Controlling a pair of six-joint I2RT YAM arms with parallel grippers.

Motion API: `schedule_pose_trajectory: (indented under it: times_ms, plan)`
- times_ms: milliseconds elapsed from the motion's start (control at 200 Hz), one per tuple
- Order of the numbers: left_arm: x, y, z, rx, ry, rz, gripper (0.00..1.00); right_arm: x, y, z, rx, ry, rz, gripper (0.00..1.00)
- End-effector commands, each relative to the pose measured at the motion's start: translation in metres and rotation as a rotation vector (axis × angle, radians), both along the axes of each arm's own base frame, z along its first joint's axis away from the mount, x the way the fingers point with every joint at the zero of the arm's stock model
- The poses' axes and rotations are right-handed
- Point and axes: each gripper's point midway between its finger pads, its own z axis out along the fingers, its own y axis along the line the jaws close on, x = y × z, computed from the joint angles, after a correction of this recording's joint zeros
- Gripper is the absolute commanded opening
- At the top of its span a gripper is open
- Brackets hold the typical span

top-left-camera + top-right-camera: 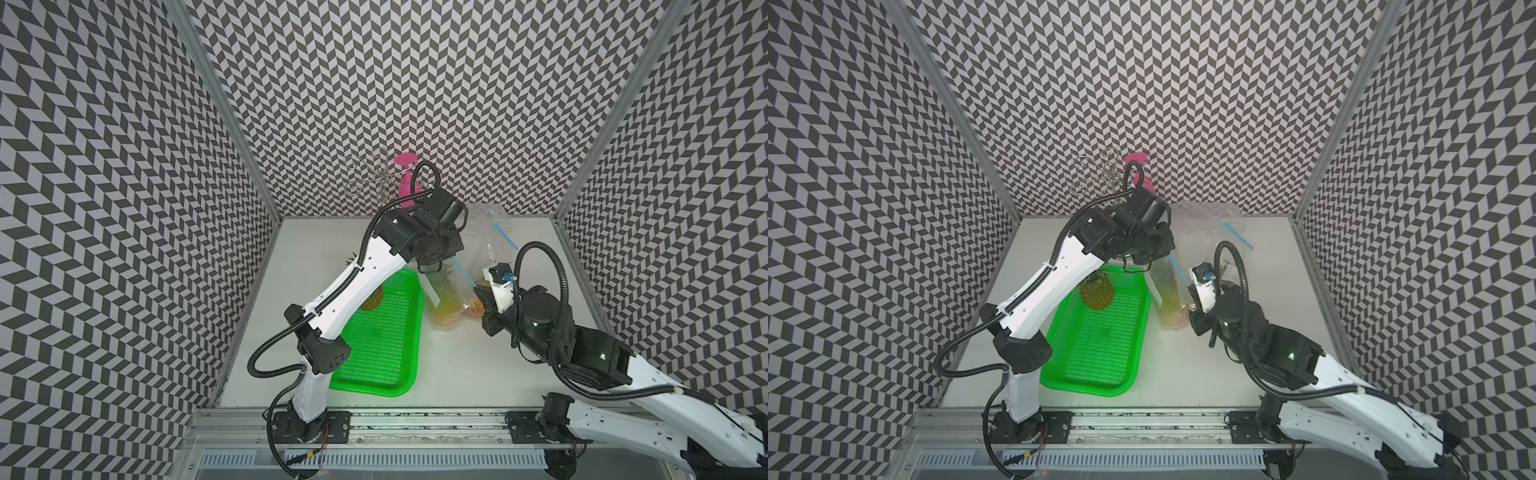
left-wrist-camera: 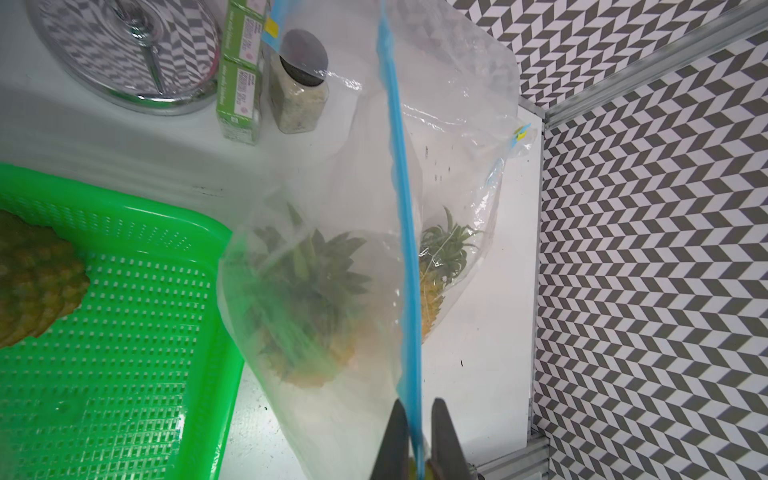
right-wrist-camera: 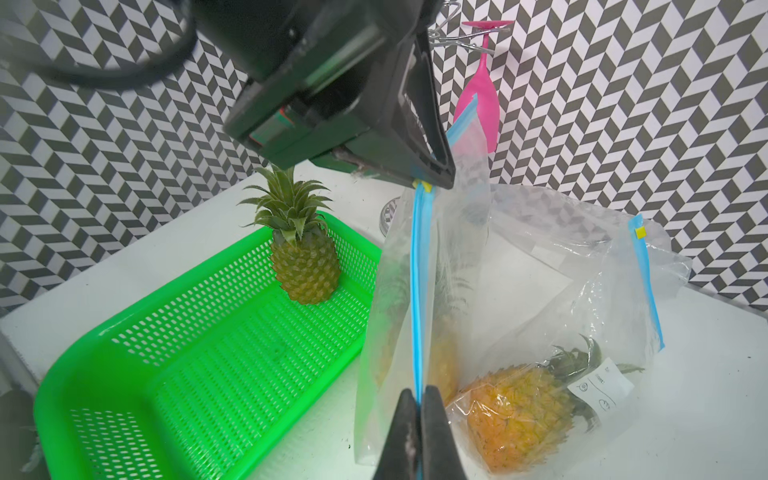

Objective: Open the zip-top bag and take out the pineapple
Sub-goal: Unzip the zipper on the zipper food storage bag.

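Observation:
A clear zip-top bag (image 3: pixel 395 299) with a blue zip strip (image 3: pixel 417 291) hangs stretched between both grippers, just right of the green basket. A pineapple (image 2: pixel 307 299) sits inside it, blurred by the plastic. My left gripper (image 2: pixel 417 405) is shut on one end of the strip, at the yellow slider (image 3: pixel 422 185). My right gripper (image 3: pixel 419 391) is shut on the strip's other end, well above the table. In both top views the strip (image 1: pixel 463 271) runs between the two grippers. A second zip-top bag (image 3: pixel 590 282) lies on the table to the right, with a pineapple (image 3: pixel 519 415) in it.
A green basket (image 1: pixel 419 320) stands left of the bags, with a pineapple (image 3: pixel 305 266) upright at its far end. At the back are a wire rack with a pink glass (image 1: pixel 406 183), a green carton (image 2: pixel 239 83) and a spice jar (image 2: pixel 297 91).

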Motion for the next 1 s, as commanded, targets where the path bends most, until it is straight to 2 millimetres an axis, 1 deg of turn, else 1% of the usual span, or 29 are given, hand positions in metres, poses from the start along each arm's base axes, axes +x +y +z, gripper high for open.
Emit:
schedule_pose_trajectory:
  times_ms: [0,100,270,396,471,676,991]
  plan:
    - [0.057,0.044,0.017,0.089,-0.176,0.193,0.00,-0.013,-0.006,0.002,0.020,0.066,0.012,0.00]
    - [0.067,0.047,0.014,0.113,-0.200,0.214,0.00,-0.017,-0.006,0.005,0.030,0.079,0.030,0.00]
    - [0.087,0.055,0.018,0.126,-0.254,0.257,0.00,-0.023,-0.009,0.006,0.026,0.097,0.049,0.00]
    - [0.097,0.061,0.008,0.164,-0.253,0.277,0.00,-0.025,-0.012,0.004,0.025,0.103,0.045,0.00]
    - [0.102,0.064,0.006,0.171,-0.259,0.288,0.00,-0.026,-0.012,0.004,0.031,0.106,0.046,0.00]
    - [0.119,0.066,0.013,0.156,-0.313,0.304,0.00,-0.030,-0.010,0.008,0.045,0.112,0.072,0.00]
    - [0.140,0.062,0.014,0.118,-0.351,0.293,0.00,-0.035,-0.010,0.009,0.046,0.113,0.103,0.00]
